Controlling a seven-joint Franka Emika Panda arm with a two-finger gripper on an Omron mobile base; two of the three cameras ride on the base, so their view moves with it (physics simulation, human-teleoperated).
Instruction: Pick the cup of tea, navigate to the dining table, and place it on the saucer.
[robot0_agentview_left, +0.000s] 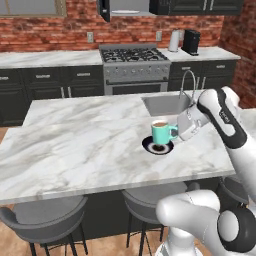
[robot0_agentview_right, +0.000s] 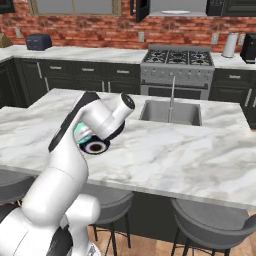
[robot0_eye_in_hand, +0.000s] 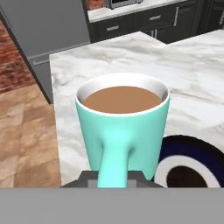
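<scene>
Teal cup of tea (robot0_agentview_left: 161, 133), brown liquid level, upright, held by its handle in the jaws of the gripper (robot0_agentview_left: 179, 133) at center-right of the left base frame. Jaws closed on the handle, which points back at the hand. Cup hangs just above the black saucer (robot0_agentview_left: 158, 146), slightly offset: in the hand view the saucer sits lower right of the cup. Marbled tabletop (robot0_agentview_left: 75, 145) below, sink (robot0_agentview_left: 167, 104) behind. Likely next: small shift, then lower.
</scene>
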